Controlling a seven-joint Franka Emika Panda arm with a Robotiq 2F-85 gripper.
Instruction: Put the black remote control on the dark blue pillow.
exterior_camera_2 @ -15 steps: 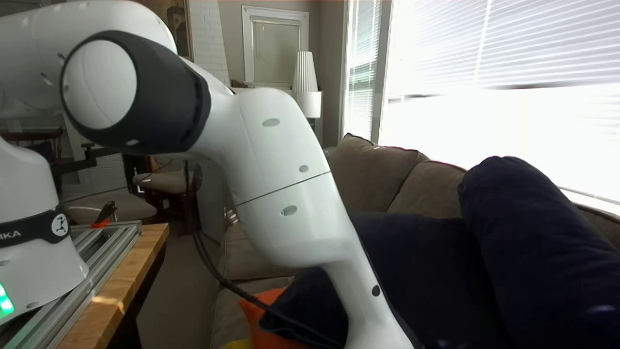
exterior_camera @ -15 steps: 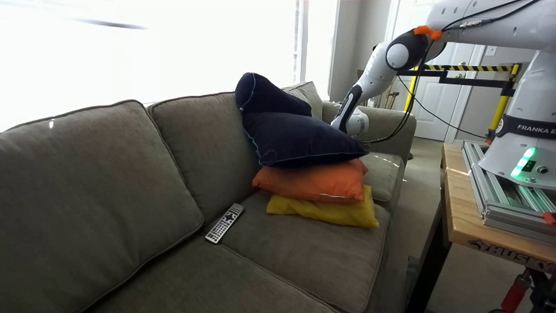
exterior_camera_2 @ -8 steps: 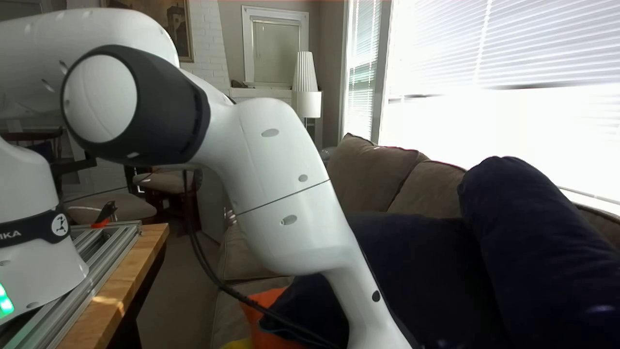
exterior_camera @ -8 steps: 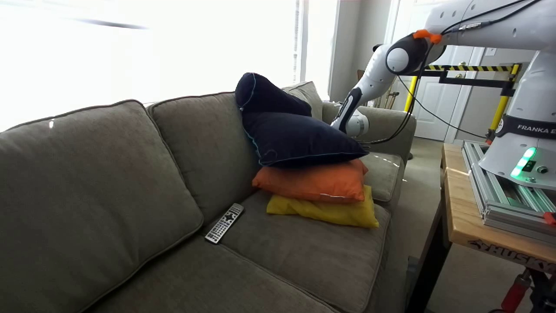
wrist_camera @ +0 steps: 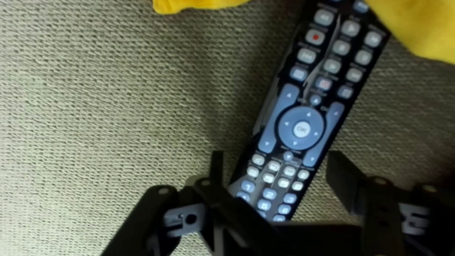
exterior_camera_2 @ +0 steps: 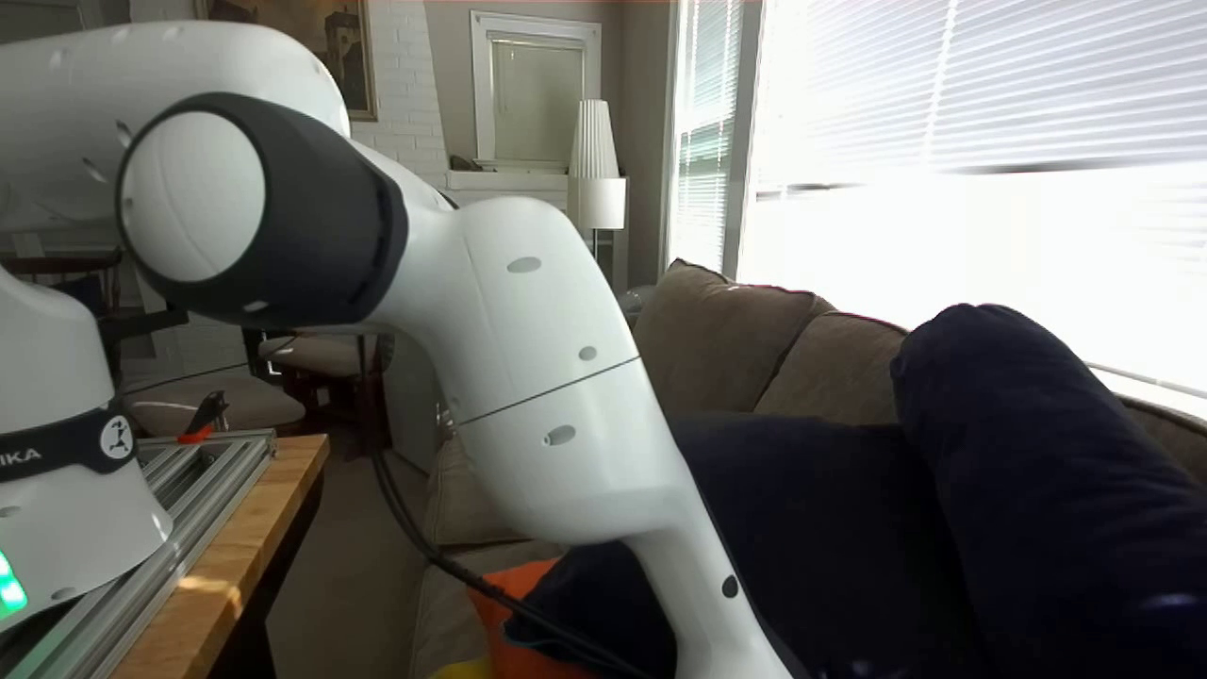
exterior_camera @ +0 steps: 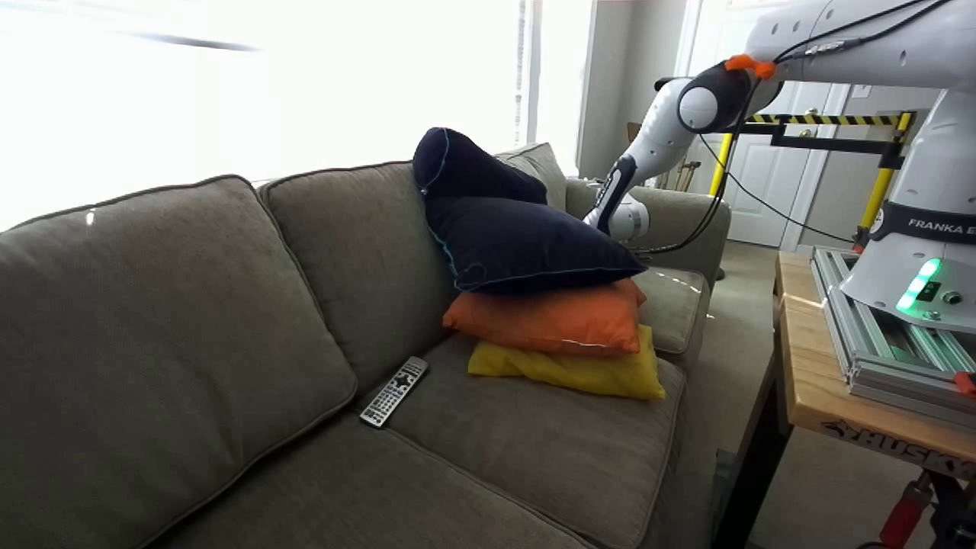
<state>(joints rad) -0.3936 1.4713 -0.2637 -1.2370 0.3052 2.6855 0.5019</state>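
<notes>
Exterior views: opposite ways along sofa (exterior_camera: 488, 435), sharing dark blue pillow (exterior_camera: 526, 244). Wrist view: close above black remote (wrist_camera: 302, 128).

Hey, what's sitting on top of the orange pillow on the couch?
The dark blue pillow lies on the orange pillow. The orange pillow's front shows, but most of its top is covered, so anything pressed between the two can't be seen.

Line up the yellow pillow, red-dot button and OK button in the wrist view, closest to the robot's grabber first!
1. OK button: on the black remote, just beyond the open gripper.
2. Red-dot button: farther up the remote.
3. Yellow pillow: at the picture's top edge.
</notes>
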